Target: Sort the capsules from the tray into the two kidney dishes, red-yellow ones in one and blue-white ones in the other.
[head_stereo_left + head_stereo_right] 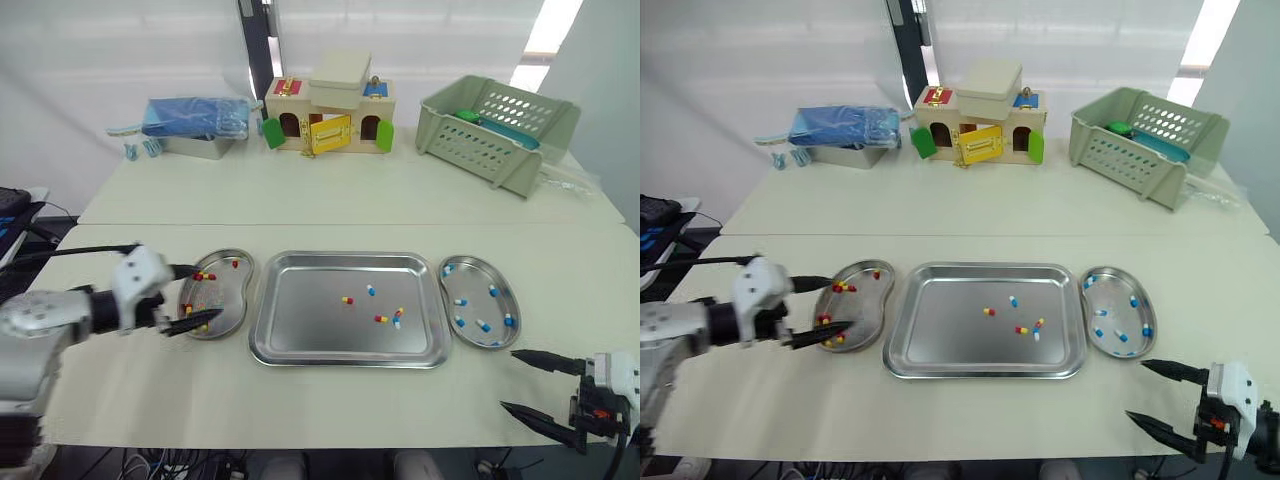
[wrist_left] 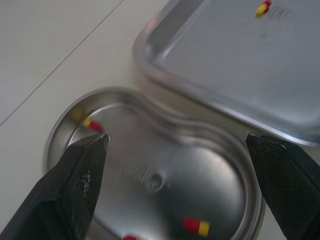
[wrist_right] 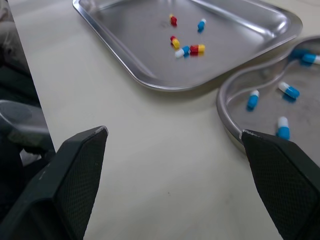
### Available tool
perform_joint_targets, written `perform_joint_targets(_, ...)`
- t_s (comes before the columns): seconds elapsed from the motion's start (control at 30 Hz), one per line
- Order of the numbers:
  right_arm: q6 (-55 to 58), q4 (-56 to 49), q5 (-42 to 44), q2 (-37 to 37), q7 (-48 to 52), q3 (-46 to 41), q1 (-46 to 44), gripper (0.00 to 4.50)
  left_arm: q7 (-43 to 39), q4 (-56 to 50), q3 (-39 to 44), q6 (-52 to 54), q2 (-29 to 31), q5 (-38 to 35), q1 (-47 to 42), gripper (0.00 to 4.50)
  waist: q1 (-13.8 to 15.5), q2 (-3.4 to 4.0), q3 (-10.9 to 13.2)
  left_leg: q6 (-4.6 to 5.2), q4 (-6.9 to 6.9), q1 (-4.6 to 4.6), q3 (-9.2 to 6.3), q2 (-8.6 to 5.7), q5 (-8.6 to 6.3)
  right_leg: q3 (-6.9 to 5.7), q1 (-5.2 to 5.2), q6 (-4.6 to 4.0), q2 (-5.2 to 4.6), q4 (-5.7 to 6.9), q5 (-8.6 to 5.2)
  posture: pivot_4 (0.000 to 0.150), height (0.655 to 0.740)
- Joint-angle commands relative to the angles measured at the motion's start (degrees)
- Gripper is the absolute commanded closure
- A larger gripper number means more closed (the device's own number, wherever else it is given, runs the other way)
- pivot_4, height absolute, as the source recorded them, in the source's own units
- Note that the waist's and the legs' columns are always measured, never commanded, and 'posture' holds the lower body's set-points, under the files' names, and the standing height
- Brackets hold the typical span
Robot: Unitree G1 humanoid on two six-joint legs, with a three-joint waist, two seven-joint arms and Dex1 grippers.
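- Capsules still to be sorted lie in the steel tray (image 1: 300, 320) at the middle of the table (image 1: 330, 205). A single red-yellow capsule (image 1: 347, 299) has a blue-white capsule (image 1: 371, 290) near it, and a small mixed cluster (image 1: 392, 318) lies closer to the tray's right side.
- The left kidney dish (image 1: 228, 298) sits just beside the tray's left edge and holds several red-yellow pieces (image 1: 205, 276).
- The right kidney dish (image 1: 478, 305) sits just beside the tray's right edge, with blue-white pieces (image 1: 493, 290) scattered across it.
- The left gripper (image 1: 208, 292) hovers over the left kidney dish with its two black fingers spread wide and nothing between them. In the left wrist view, the dish floor and a red-yellow piece show in the gap.
- The right gripper (image 1: 510, 380) hangs over bare table near the front edge, in front of the right kidney dish. Its fingers are apart and it grasps nothing.
- Along the far side of the table stand a blue bag (image 1: 195, 118), a wooden toy house (image 1: 330, 112) and a pale green basket (image 1: 497, 130), well apart from the tray.
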Motion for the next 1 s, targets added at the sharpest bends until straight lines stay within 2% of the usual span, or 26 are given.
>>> perform_joint_targets(0.03, -2.82, -4.77, 0.13, 3.06, -2.67, 1.86, 0.89, 0.01, -1.93, -1.07, -5.96, 0.53, -2.13, 2.08, -5.06, 0.00, -0.12, 0.00, 0.00, 0.00, 0.02, -0.01, 0.01, -0.01, 0.00, 0.02, 0.00, 0.00, 0.00, 0.00, 0.00, 0.150, 0.7400)
perform_joint_targets(0.17, -7.60, -3.26, -2.52, 6.18, -3.38, 4.16, 1.28, 0.01, -4.56, 3.21, -15.23, -0.47, -8.41, 6.37, -14.70, 0.00, 0.02, -0.02, 0.00, -0.01, 0.04, 0.01, -0.02, -0.04, 0.01, -0.01, 0.02, 0.00, 0.00, 0.00, 0.00, 0.150, 0.7400)
perform_joint_targets(0.4, -12.99, -1.42, -4.17, 10.08, -5.91, 6.75, 2.69, 0.01, -6.18, 14.61, -22.30, -4.17, -18.45, 11.36, -25.66, 0.00, -0.09, -0.03, -0.01, -0.02, 0.05, 0.00, -0.03, -0.07, 0.01, -0.01, 0.01, 0.00, 0.00, -0.01, 0.00, 0.150, 0.7400)
perform_joint_targets(0.57, -15.17, -1.10, -3.75, 12.12, -7.39, 7.43, 3.23, 0.01, -7.30, 21.59, -25.15, -7.27, -23.19, 14.33, -29.13, 0.00, -0.27, -0.02, -0.01, -0.02, 0.06, 0.01, -0.04, -0.07, 0.01, 0.00, 0.01, 0.00, 0.00, 0.00, 0.00, 0.150, 0.7400)
perform_joint_targets(0.93, -15.77, -1.83, -3.59, 11.52, -9.47, 8.03, 3.38, 0.01, -8.92, 29.61, -27.64, -10.25, -28.80, 18.76, -32.53, 0.00, 0.04, -0.03, -0.01, -0.02, 0.07, 0.00, -0.05, -0.08, 0.02, -0.01, 0.02, 0.00, 0.00, -0.01, 0.00, 0.150, 0.7400)
perform_joint_targets(1.0, -15.72, -1.94, -3.65, 11.51, -9.92, 8.13, 3.20, 0.00, -8.82, 31.01, -27.75, -10.49, -29.78, 19.47, -33.29, 0.39, 0.04, -0.03, -0.01, -0.02, 0.07, 0.00, -0.05, -0.09, 0.02, -0.01, 0.02, 0.00, 0.00, -0.01, 0.00, 0.150, 0.7400)
